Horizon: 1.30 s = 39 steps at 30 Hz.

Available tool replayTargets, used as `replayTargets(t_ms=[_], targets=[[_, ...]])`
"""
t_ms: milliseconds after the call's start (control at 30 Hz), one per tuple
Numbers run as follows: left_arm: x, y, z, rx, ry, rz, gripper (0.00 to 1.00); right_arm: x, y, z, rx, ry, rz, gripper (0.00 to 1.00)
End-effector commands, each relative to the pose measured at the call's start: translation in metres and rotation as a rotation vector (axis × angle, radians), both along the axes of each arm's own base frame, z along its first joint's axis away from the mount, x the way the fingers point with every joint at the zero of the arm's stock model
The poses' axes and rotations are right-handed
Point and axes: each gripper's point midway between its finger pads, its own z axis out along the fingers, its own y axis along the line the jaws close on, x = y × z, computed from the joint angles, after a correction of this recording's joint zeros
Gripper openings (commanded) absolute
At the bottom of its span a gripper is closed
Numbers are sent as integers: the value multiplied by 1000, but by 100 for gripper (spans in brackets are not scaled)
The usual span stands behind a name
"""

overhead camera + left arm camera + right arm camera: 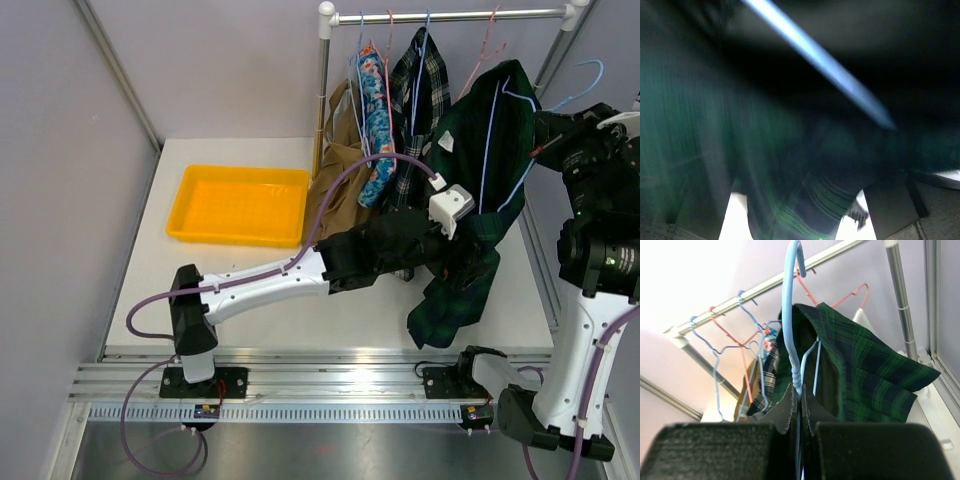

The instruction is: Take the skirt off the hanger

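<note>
Dark green tartan skirt (480, 200) drapes over a light-blue wire hanger (792, 315) held to the right of the clothes rail (450, 15). The left gripper (792, 205), jaws spread wide, is pushed into the cloth. The right gripper (799, 405) is clamped on the hanger's neck.

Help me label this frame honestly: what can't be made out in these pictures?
- Left gripper: the left wrist view is motion-blurred, so whether its open jaws touch the green tartan skirt is unclear; in the top view that cloth is behind the dark gripper.
- Hanger: how the skirt attaches is hidden under cloth in every view.
- Right gripper: shut on the hanger's neck in its wrist view; the top view shows only a dark mass.
</note>
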Motion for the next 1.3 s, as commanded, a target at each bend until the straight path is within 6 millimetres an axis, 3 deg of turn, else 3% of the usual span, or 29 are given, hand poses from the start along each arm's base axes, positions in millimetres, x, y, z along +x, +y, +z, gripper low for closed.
replayTargets(t_ms=[0, 67, 100, 133, 167, 233, 267, 333, 400, 467, 500, 533, 567, 600, 633, 667, 733, 800, 867, 900, 933, 1000, 1033, 1067, 1100, 1133, 1167, 1200, 1267], targets=[[6, -18, 61, -186, -40, 19, 99, -24, 16, 48, 11, -161, 59, 0], [8, -21, 58, -200, -28, 30, 87, -25, 15, 49, 14, -159, 55, 0], [8, -22, 54, -199, -22, 32, 50, -24, 15, 50, 15, -160, 52, 0], [6, -20, 56, -211, -20, 31, 34, -24, 14, 51, 15, -160, 47, 0], [6, -18, 41, -185, 1, 36, 19, -24, 14, 52, 19, -162, 45, 0], [3, -10, 51, -229, 16, 44, 0, -22, 11, 52, 30, -157, 33, 0], [-2, -6, 28, -192, 35, 41, 0, -20, 11, 52, 32, -155, 31, 0], [-17, 8, 40, -245, 33, 29, 0, -16, 9, 50, 39, -148, 29, 0], [-32, 22, 8, -175, 45, 36, 0, -12, 6, 51, 30, -144, 13, 0], [-64, 42, 9, -160, 20, 39, 0, -14, 0, 58, 10, -154, -23, 0], [-77, 52, -31, -72, 24, 40, 0, -8, -4, 58, 8, -143, -37, 0], [-105, 57, -43, -45, 39, 8, 0, -10, -6, 65, 3, -154, -53, 0], [-111, 70, -47, -36, 43, 38, 0, -4, -9, 64, -1, -147, -64, 0], [-122, 82, -80, 40, 52, 40, 0, -3, -11, 66, -2, -147, -69, 0], [-146, 90, -94, 64, 82, 22, 0, -4, -12, 72, -3, -157, -75, 0], [-148, 97, -103, 73, 85, 65, 0, -1, -12, 72, -7, -152, -77, 0], [-156, 118, -146, 174, 144, 128, 0, 7, -14, 71, -1, -124, -80, 0], [-148, 129, -175, 259, 148, 201, 0, 18, -16, 66, 3, -90, -79, 0], [-134, 124, -165, 264, 125, 301, 0, 22, -16, 59, -4, -45, -76, 0], [-118, 132, -182, 374, 76, 354, 0, 22, -15, 56, -7, -28, -71, 0], [-105, 115, -155, 351, 79, 398, 0, 17, -13, 50, -8, 7, -62, 0], [-52, 126, -161, 501, 30, 516, 0, 12, -5, 34, -1, 73, -22, 0], [-33, 117, -176, 570, 14, 545, 0, 8, -3, 30, 8, 86, -14, 0], [-16, 100, -155, 535, 30, 548, 0, -8, 1, 32, 27, 70, -9, 0], [2, 94, -155, 551, 45, 553, 0, -15, 2, 30, 38, 70, -15, 0], [37, 96, -165, 590, 65, 578, 0, -16, 3, 20, 52, 92, -11, 0], [49, 85, -154, 550, 118, 552, 0, -30, 7, 26, 61, 66, -1, 0], [78, 96, -155, 554, 156, 596, 0, -36, 13, 25, 70, 69, 22, 0], [97, 103, -156, 547, 193, 604, 0, -59, 22, 31, 94, 53, 49, 0]])
